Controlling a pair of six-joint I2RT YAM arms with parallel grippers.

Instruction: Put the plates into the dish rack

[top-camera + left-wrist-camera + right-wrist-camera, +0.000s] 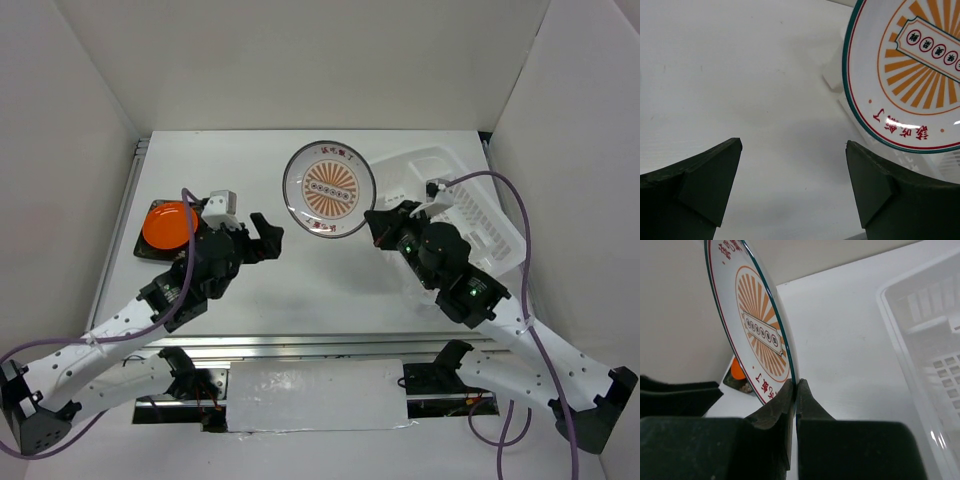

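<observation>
Clamps right gripper (796, 385) jaws onto lower rim of round white plate with orange sunburst pattern and dark rim (757, 325), holding it on edge just beside white plastic dish rack (920, 340). Spreads left gripper (794, 142) jaws wide, gripping nothing. Shows, farther left, glossy orange round plate (168, 226) lying on dark square plate (146, 248).

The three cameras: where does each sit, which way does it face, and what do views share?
Top external: above and behind, looking down on the table; left arm and right arm show.
Left wrist: on the left arm, looking past the open left gripper toward the sunburst plate.
Right wrist: behind the right gripper, shut on that plate's rim; dish rack at right.
Shared: all three show the sunburst plate.
</observation>
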